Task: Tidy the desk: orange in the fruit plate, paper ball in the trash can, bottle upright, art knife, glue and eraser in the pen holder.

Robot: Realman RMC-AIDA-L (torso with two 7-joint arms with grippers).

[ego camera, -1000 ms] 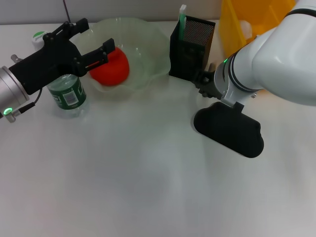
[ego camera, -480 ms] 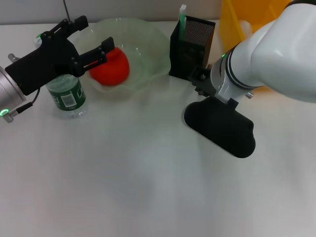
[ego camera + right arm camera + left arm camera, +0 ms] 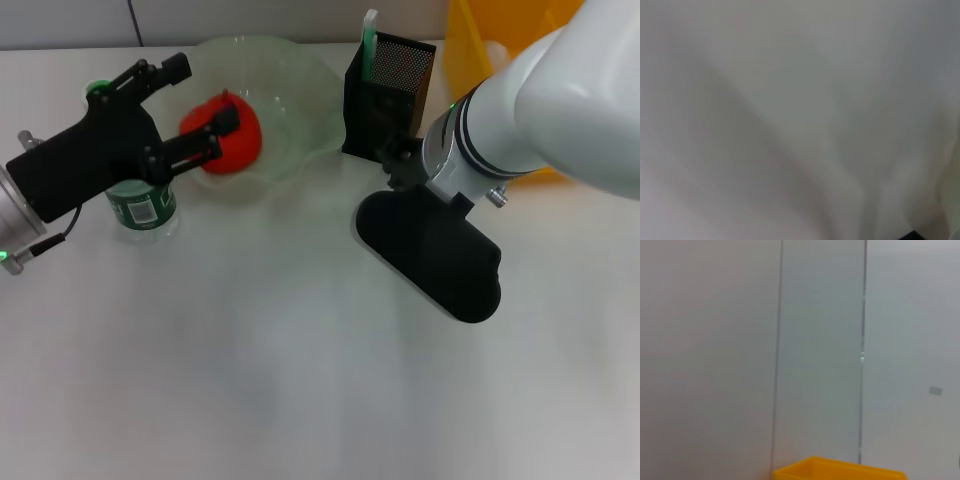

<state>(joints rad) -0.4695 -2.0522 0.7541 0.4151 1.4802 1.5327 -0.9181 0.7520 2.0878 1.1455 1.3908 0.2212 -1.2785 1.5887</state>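
The orange (image 3: 228, 138) lies in the pale-green fruit plate (image 3: 300, 85) at the back of the white desk (image 3: 250, 350). The bottle (image 3: 141, 200) stands upright left of the plate, partly hidden under my left arm. My left gripper (image 3: 208, 88) is open and empty, above the bottle, its fingers reaching over the plate's near-left rim. The black mesh pen holder (image 3: 388, 95) holds a green-and-white stick (image 3: 369, 35). My right arm's black end (image 3: 430, 250) hangs over the desk in front of the pen holder. The eraser is out of view.
The yellow trash can (image 3: 500, 40) stands at the back right behind my right arm, and its rim also shows in the left wrist view (image 3: 840, 472). The right wrist view shows mostly white tabletop (image 3: 790, 125).
My right arm has swung left, away from the trash can toward the desk's middle. My left gripper has shifted slightly right and nearer, still open. The bottle's cap has moved a little right.
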